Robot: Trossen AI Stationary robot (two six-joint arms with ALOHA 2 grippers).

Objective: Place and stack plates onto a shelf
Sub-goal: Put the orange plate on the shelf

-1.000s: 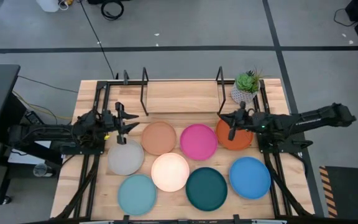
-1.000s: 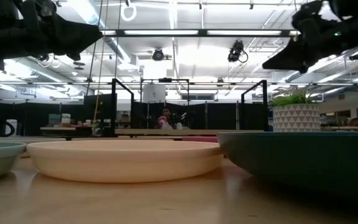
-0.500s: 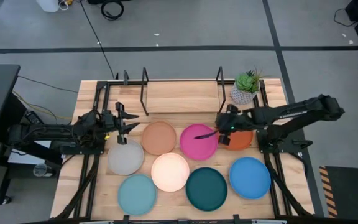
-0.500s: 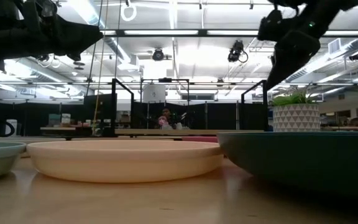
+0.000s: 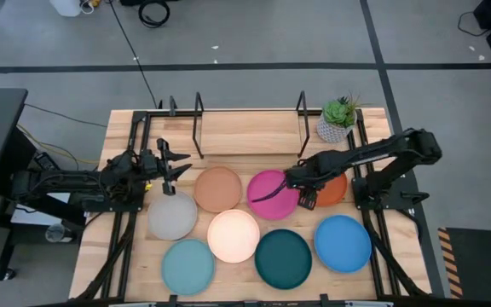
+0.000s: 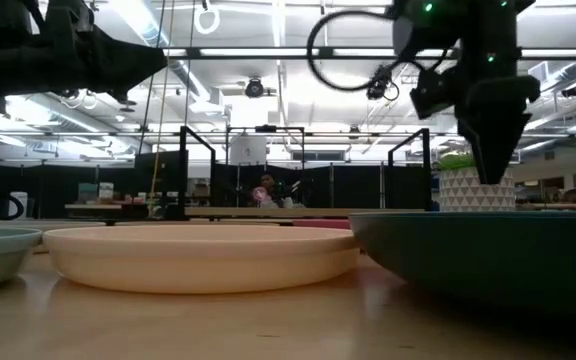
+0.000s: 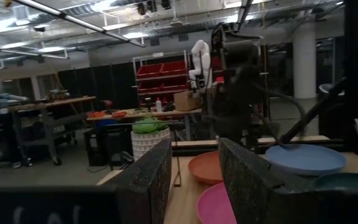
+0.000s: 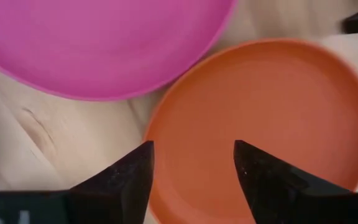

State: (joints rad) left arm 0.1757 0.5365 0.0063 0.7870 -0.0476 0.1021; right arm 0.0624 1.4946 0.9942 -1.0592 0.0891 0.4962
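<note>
The orange plate lies flat on the desk, just beside the magenta plate and near the plant. The right end effector hangs over the orange plate's edge beside the magenta plate, fingers spread wide, gripping nothing. The left end effector, parted and empty, waits to the left of the tan plate.

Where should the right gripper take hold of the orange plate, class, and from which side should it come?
Probably at the rim. The orange plate lies flat on the table, so only its thin edge offers a hold. The open right gripper already points down over the edge nearest the magenta plate; coming from above, one finger inside and one outside that rim, looks best.
</note>
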